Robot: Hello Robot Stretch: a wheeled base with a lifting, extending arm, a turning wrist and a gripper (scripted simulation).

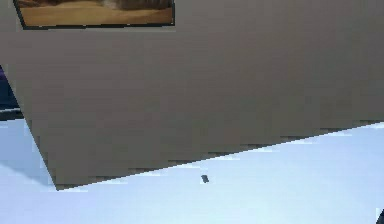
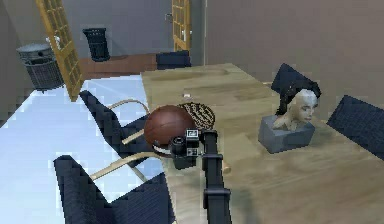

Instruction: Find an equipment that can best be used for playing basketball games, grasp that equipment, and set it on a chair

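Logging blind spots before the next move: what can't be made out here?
Arm side view: whether the gripper holds the basketball; the ball sits right behind its far end.
Arm side view: round patterned thing, partly hidden behind the basketball.
Forward view: framed picture, cut off by the top edge.
Forward view: small dark thing on the floor, too small to name.

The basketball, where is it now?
In the arm side view, the basketball shows left of centre, at the left edge of the wooden table, beside a woven dish, above the hand.
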